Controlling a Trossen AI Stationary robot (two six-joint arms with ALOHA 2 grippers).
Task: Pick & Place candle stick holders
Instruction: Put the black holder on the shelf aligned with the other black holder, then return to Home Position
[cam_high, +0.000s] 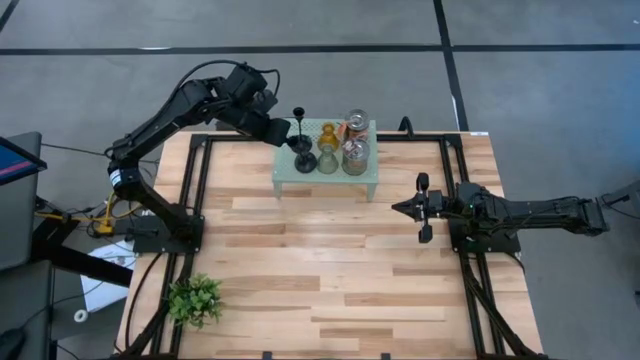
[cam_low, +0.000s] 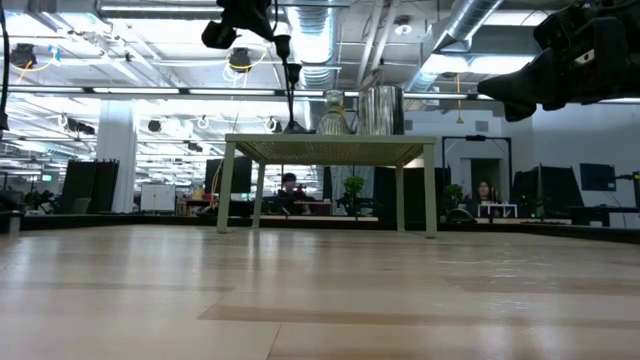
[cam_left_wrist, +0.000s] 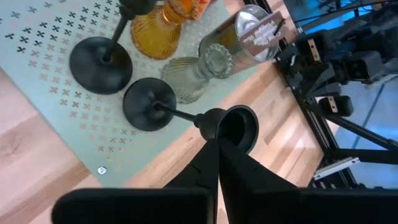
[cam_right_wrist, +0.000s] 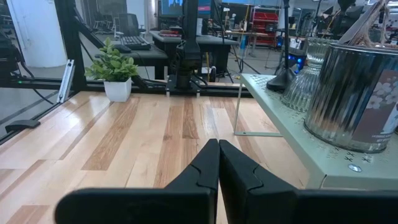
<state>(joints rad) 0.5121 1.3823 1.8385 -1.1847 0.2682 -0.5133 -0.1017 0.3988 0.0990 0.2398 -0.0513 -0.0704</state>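
A mint-green perforated rack (cam_high: 298, 186) stands at the table's far middle. On it stand a black bell-shaped holder (cam_left_wrist: 99, 56), an amber glass holder (cam_left_wrist: 158, 28), a grey-olive holder (cam_left_wrist: 196, 71) and two silvery jars (cam_high: 356, 125) (cam_high: 355, 156). My left gripper (cam_left_wrist: 217, 144) is above the rack's left end, shut on the second black holder (cam_left_wrist: 186, 115). My right gripper (cam_high: 400, 208) is shut and empty over the table, right of the rack. My left gripper has the black holder by the rim of its top cup (cam_left_wrist: 214, 127), at the fingertips. The fingers come from above, slanting down. The holder is upright below them, its round base (cam_left_wrist: 149, 102) on or just above the rack's near-left part; which, I cannot tell.
A small green plant (cam_high: 195, 298) stands at the table's near left corner. Black frame rails (cam_high: 205, 200) run along the table's left and right sides. Bare wood lies between the rack and the near edge. People sit in the room beyond the table (cam_low: 290, 185).
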